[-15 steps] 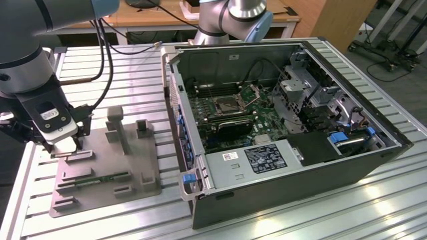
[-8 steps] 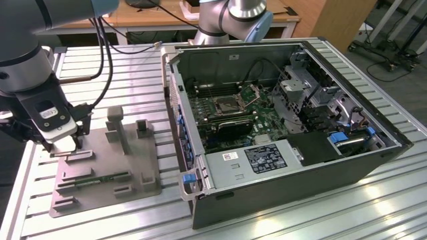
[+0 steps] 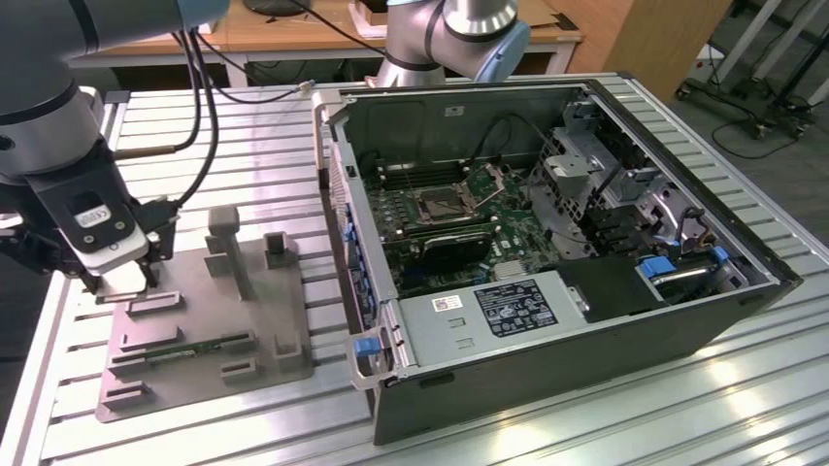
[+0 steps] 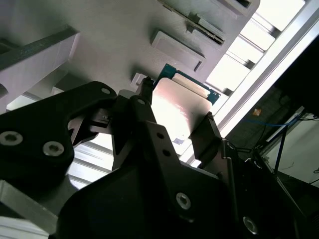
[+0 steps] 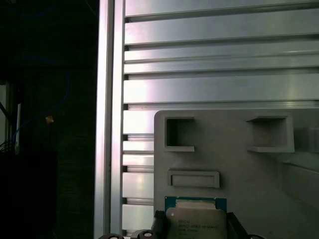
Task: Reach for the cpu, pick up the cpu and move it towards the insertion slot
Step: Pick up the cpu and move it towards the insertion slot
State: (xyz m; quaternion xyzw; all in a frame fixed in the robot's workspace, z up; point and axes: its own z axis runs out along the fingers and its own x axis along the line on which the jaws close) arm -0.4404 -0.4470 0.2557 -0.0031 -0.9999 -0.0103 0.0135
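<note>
A: State of the end effector [image 3: 123, 287]?
B: Closed on the cpu [image 4: 180, 105]. Fingers [image 4: 208, 130] sit against two opposite edges and the metal top is bare. Probably an edge grip so nothing touches the contact side.
A: Where's the cpu?
B: At a corner of the grey fixture [image 3: 208, 291] on the bench [image 3: 233, 136], at the exterior view's left, right under the arm. Both wrist views show it between the fingers, just beside a small raised block of the fixture. Can't tell if it's lifted or resting in its pocket.
A: Slot [image 3: 441, 204]?
B: Inside the open case [image 3: 557, 330], at the exterior view's right, well apart from the cpu. The hinged plate [image 3: 490, 178] stands up, so the socket is uncovered. I judge it's ready to take a chip.
A: Progress?
B: Reach looks done and the grasp looks made. The cpu is nowhere near the slot, so the carry isn't done.
A: Why the fixture?
B: Its pockets hold parts at fixed spots, I'd say for a repeatable pick. A green stick [image 3: 194, 348] lies in another pocket.
</note>
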